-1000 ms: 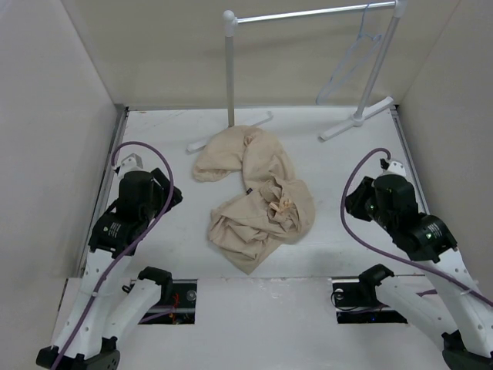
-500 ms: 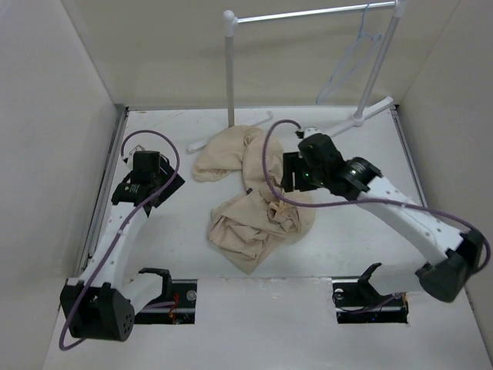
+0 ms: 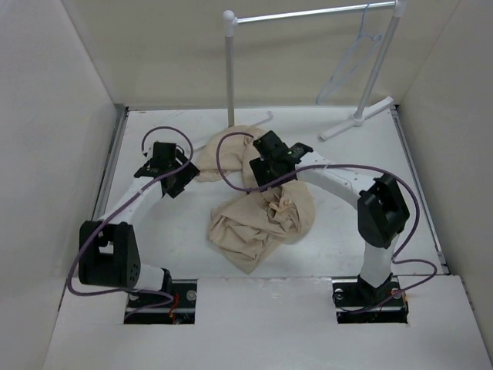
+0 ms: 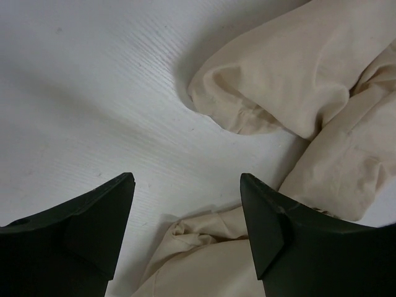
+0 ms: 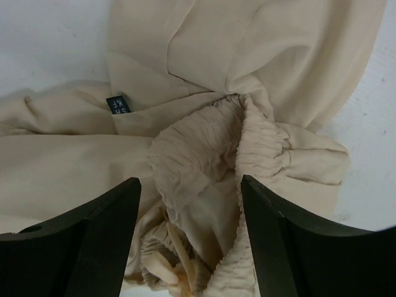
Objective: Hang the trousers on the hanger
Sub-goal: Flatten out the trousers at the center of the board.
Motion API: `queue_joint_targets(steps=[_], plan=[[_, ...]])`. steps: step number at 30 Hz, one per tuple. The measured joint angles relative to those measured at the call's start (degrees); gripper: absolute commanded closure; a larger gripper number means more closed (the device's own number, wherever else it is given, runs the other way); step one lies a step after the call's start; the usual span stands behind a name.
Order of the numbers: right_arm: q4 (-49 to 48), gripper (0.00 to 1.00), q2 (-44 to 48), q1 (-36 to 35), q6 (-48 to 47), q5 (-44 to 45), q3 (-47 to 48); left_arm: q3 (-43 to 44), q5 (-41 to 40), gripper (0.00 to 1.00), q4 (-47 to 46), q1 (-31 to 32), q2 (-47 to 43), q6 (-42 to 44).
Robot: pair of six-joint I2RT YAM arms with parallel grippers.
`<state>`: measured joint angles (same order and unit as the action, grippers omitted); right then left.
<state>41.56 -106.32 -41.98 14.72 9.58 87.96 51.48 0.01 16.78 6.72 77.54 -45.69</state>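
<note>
The beige trousers (image 3: 258, 212) lie crumpled in the middle of the table. My left gripper (image 3: 182, 179) is open above the table, just left of a trouser leg end (image 4: 272, 93); cloth also lies between its fingertips (image 4: 127, 185). My right gripper (image 3: 262, 179) is open right above the gathered elastic waistband (image 5: 247, 148), with drawstrings low between its fingers (image 5: 133, 192). A small dark label (image 5: 119, 104) shows on the cloth. The pale hanger (image 3: 350, 62) hangs from the rack bar at the back right.
A white garment rack (image 3: 229, 69) with a silver bar (image 3: 316, 12) stands at the back, its feet (image 3: 354, 119) on the table. Side walls close in left and right. Purple cables loop over both arms.
Both arms have reached forward from their folded poses. The right gripper has moved left over the waistband. The left gripper has moved down and right to the trouser leg. The trousers have not moved.
</note>
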Motion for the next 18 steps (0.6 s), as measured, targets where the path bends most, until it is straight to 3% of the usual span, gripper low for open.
queue_joint_targets(steps=[3, 5, 10, 15, 18], plan=[[0.0, 0.74, -1.0, 0.0, -0.3, 0.0, -0.1, 0.7, 0.4, 0.32, -2.2, 1.0, 5.5, -0.3], [-0.2, 0.92, -0.7, 0.0, 0.5, 0.6, -0.5, 2.0, 0.5, 0.32, -3.1, 1.7, 9.0, -0.5], [-1.8, 0.98, 6.0, 0.8, 4.3, 2.3, -5.9, 6.7, 0.6, 0.31, -6.4, 4.1, 15.6, -0.7], [-2.8, 0.99, 24.7, 5.6, 9.4, 2.6, -14.4, 9.0, 0.1, 0.31, -10.9, 6.8, 18.3, -1.4], [-3.6, 0.99, 35.5, 9.9, 12.6, 2.1, -18.9, 12.0, -0.4, 0.37, -11.8, 7.9, 21.8, -1.7]])
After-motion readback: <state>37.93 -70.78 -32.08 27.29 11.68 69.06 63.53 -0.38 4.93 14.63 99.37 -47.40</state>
